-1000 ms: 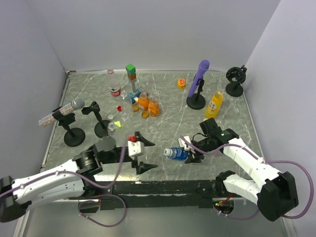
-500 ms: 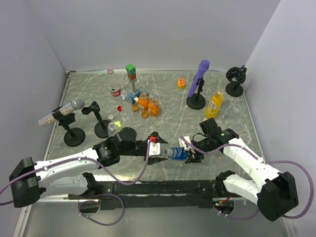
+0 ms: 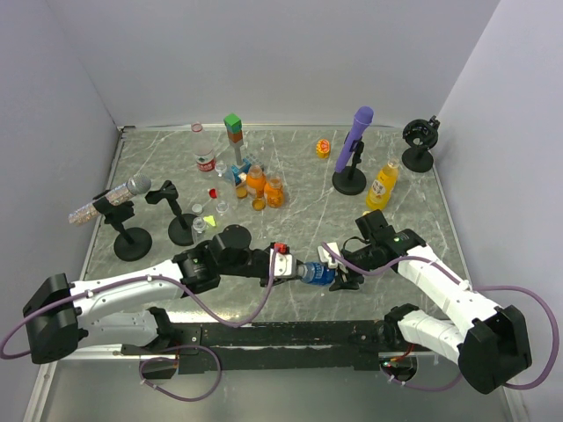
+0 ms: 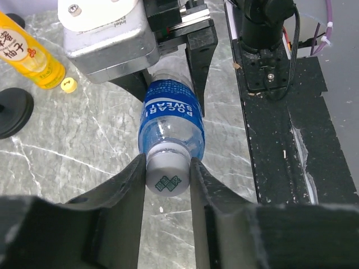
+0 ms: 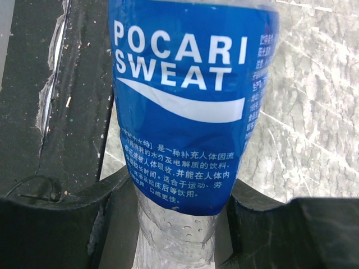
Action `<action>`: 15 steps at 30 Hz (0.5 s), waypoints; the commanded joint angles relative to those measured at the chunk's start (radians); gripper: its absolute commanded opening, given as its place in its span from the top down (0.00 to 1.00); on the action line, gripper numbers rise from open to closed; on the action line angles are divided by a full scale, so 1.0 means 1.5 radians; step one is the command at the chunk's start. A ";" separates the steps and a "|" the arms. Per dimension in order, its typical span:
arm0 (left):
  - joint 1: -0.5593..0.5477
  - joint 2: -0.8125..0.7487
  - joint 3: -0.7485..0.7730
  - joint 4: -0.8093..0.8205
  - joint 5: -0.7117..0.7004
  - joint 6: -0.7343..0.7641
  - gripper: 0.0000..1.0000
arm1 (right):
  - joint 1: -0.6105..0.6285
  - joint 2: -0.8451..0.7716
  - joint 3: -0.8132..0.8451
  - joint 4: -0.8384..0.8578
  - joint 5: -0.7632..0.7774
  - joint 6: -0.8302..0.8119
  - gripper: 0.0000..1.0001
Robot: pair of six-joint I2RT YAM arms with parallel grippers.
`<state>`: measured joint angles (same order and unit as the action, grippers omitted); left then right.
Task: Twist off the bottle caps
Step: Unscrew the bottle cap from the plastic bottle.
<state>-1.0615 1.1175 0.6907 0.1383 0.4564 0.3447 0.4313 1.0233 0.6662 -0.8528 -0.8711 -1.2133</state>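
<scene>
A squat blue-labelled bottle [image 3: 318,273] lies on its side near the table's front edge, held off both ends. My left gripper [image 3: 294,268] is shut on its white cap [image 4: 166,172], with a finger [image 4: 132,190] pressed on each side of the cap. From the right, my right gripper [image 3: 339,272] is shut on the bottle's clear lower body [image 5: 179,235], below the blue label [image 5: 188,106]. The left wrist view shows the bottle [image 4: 171,115] end-on, with the right gripper behind it.
Orange bottles [image 3: 256,180], a red-labelled bottle [image 3: 206,162] and stacked green and orange blocks [image 3: 233,132] stand at the back. A yellow juice bottle [image 3: 383,184] stands by the purple microphone [image 3: 354,141]. Black stands [image 3: 132,237] occupy the left side. Loose caps [image 3: 212,192] lie mid-left.
My left arm swung right from an open stance to the bottle's cap end and closed its fingers on the cap. The right gripper and bottle stayed put.
</scene>
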 commanded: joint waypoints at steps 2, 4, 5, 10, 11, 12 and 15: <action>0.001 -0.001 0.032 -0.002 0.016 -0.006 0.75 | 0.001 0.000 0.003 -0.002 -0.013 -0.018 0.81; 0.001 -0.005 0.035 -0.008 0.020 -0.019 0.81 | 0.001 0.001 0.003 -0.002 -0.013 -0.018 0.81; 0.001 -0.008 0.037 -0.011 0.020 -0.030 0.83 | 0.000 0.001 0.003 -0.002 -0.013 -0.018 0.81; 0.001 -0.020 0.066 -0.031 -0.027 -0.193 0.91 | 0.001 0.002 0.003 -0.002 -0.012 -0.018 0.81; 0.001 -0.020 0.076 -0.038 -0.038 -0.249 0.92 | 0.001 0.003 0.004 -0.002 -0.011 -0.019 0.81; 0.001 -0.019 0.084 -0.044 -0.042 -0.301 0.92 | 0.001 0.003 0.003 -0.002 -0.011 -0.018 0.81; 0.001 -0.008 0.108 -0.068 -0.066 -0.479 0.94 | 0.001 0.002 0.003 -0.002 -0.011 -0.018 0.81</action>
<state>-1.0615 1.1172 0.7586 0.0391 0.3965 0.0193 0.4313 1.0233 0.6666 -0.8516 -0.8967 -1.2133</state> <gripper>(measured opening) 0.367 0.503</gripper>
